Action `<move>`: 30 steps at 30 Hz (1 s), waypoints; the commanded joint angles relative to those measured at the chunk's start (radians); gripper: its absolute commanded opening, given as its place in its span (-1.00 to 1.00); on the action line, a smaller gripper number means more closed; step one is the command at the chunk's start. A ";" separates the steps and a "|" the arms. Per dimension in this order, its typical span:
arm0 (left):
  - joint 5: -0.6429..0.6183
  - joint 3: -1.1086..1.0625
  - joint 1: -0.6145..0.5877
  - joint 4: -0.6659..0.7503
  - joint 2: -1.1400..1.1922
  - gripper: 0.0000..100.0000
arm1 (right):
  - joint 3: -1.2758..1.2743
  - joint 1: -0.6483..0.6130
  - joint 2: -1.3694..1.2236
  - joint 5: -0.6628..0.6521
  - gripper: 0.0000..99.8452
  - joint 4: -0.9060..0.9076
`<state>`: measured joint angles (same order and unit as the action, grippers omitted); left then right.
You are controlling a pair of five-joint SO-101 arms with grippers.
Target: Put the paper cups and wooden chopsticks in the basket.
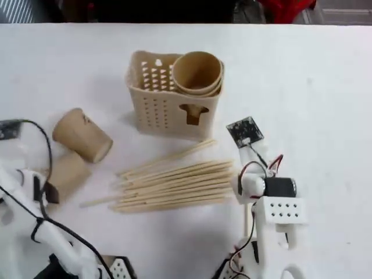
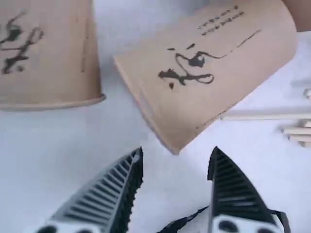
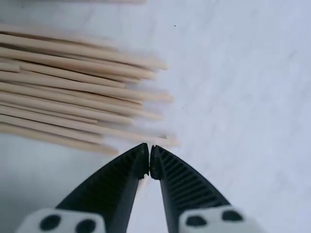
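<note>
Wooden chopsticks lie beside the right claw, closed in wrist view.

matt paper cups, smooth wooden chopsticks

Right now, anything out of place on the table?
A cup and a second cup lie tipped on their sides left of the basket. The chopsticks are spread loose on the table in front of it, a few splayed out of line. Nothing looks damaged.
</note>
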<state>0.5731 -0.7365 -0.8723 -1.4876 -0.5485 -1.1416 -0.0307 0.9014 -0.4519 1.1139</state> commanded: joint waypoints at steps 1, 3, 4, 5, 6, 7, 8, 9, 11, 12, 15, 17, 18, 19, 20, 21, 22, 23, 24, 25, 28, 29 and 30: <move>0.003 -0.110 0.054 0.140 -0.001 -0.55 | 0.005 -0.007 0.016 -0.009 -0.95 -0.015; -0.026 -0.135 0.058 0.195 0.001 -0.55 | 0.005 -0.007 0.016 -0.009 -0.95 -0.015; -0.037 -0.143 0.058 0.218 0.001 -0.55 | 0.005 -0.007 0.016 -0.009 -0.95 -0.016; -0.046 -0.149 0.059 0.242 0.001 -0.55 | 0.003 -0.007 0.016 -0.009 -0.95 -0.022; -0.051 -0.152 0.062 0.259 0.002 -0.55 | 0.002 -0.007 0.016 -0.008 -0.95 -0.030; -0.054 -0.161 0.070 0.273 -0.001 -0.55 | -0.003 -0.007 0.016 -0.006 -0.95 -0.038; -0.054 -0.172 0.079 0.285 -0.004 -0.55 | -0.011 -0.007 0.016 -0.005 -0.95 -0.047; -0.054 -0.181 0.097 0.298 -0.004 -0.55 | -0.017 -0.007 0.016 -0.005 -0.95 -0.061; -0.057 -0.199 0.140 0.315 -0.005 -0.55 | -0.028 -0.007 0.016 -0.002 -0.96 -0.085; -0.060 -0.204 0.171 0.316 -0.005 -0.55 | -0.031 -0.007 0.016 -0.002 -0.96 -0.093; -0.120 -0.204 0.246 0.318 -0.005 -0.55 | -0.031 -0.007 0.016 0.000 -0.96 -0.093; -0.138 -0.199 0.285 0.319 -0.005 -0.56 | -0.034 -0.007 0.016 0.000 -0.96 -0.093; -0.140 -0.199 0.300 0.319 -0.005 -0.56 | -0.040 -0.007 0.016 0.000 -0.96 -0.097; -0.140 -0.199 0.311 0.319 -0.005 -0.56 | -0.049 -0.007 0.016 0.000 -0.96 -0.107; -0.140 -0.199 0.320 0.319 -0.005 -0.57 | -0.057 -0.007 0.016 0.000 -0.96 -0.119; -0.140 -0.198 0.325 0.319 -0.005 -0.61 | -0.064 -0.007 0.016 0.000 -0.96 -0.130; -0.140 -0.198 0.329 0.319 -0.005 -0.65 | -0.066 -0.007 0.016 0.000 -0.96 -0.136; -0.140 -0.196 0.329 0.321 -0.005 -0.71 | -0.068 -0.007 0.016 0.000 -0.96 -0.136; -0.140 -0.196 0.329 0.331 -0.005 -0.76 | -0.068 -0.007 0.016 0.000 -0.96 -0.136; -0.140 -0.198 0.329 0.350 -0.005 -0.80 | -0.068 -0.007 0.016 0.000 -0.96 -0.136; -0.137 -0.196 0.329 0.384 -0.005 -0.90 | -0.069 -0.007 0.016 0.000 -0.96 -0.139; -0.135 -0.193 0.329 0.384 -0.007 -0.93 | -0.069 -0.007 0.016 0.000 -0.96 -0.142; -0.135 -0.183 0.334 0.382 -0.007 -0.95 | -0.069 -0.007 0.016 0.000 -0.96 -0.142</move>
<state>0.4473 -0.9467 -0.5562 -1.1301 -0.5485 -1.2137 -0.0292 0.9014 -0.4534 0.9943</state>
